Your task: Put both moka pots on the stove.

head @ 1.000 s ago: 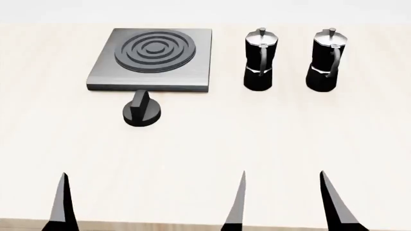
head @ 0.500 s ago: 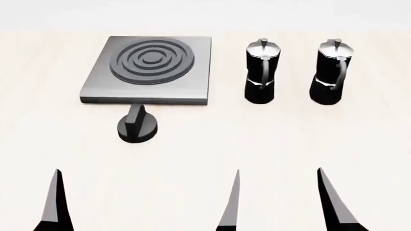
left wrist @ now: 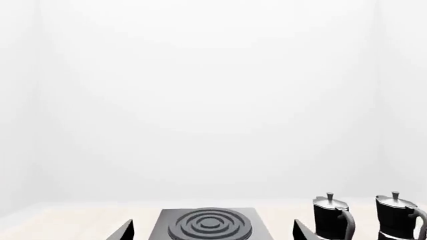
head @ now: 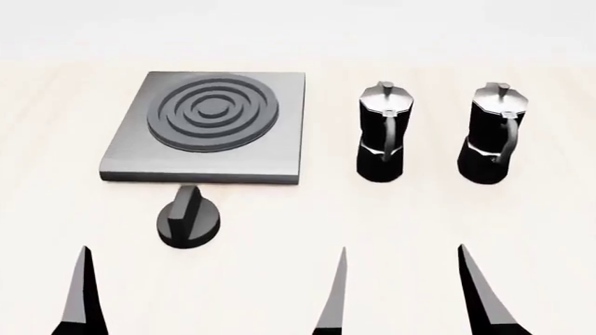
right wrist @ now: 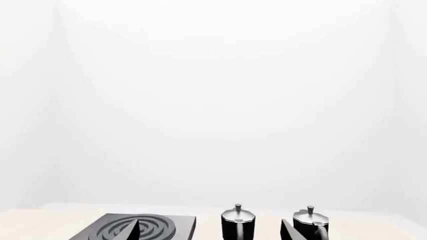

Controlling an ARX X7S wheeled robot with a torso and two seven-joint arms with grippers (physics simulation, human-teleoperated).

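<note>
Standing upright on the desk [head: 521,230] toward its far right: left moka pot [head: 381,132] and right moka pot [head: 490,134], side by side, apart. Lying flat toward the far left: stove [head: 206,127], bare, knob [head: 189,218] just off its near edge. Hovering low at the near edge, holding nothing: left gripper [head: 212,293], fingers spread wide. Showing only one fingertip in the head view: right gripper [head: 486,293], fingers spread wide.

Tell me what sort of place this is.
Likely a bare simulated kitchen worktop: a stove slab with a separate black knob, two moka pots on a pale wooden table, blank white walls behind.
</note>
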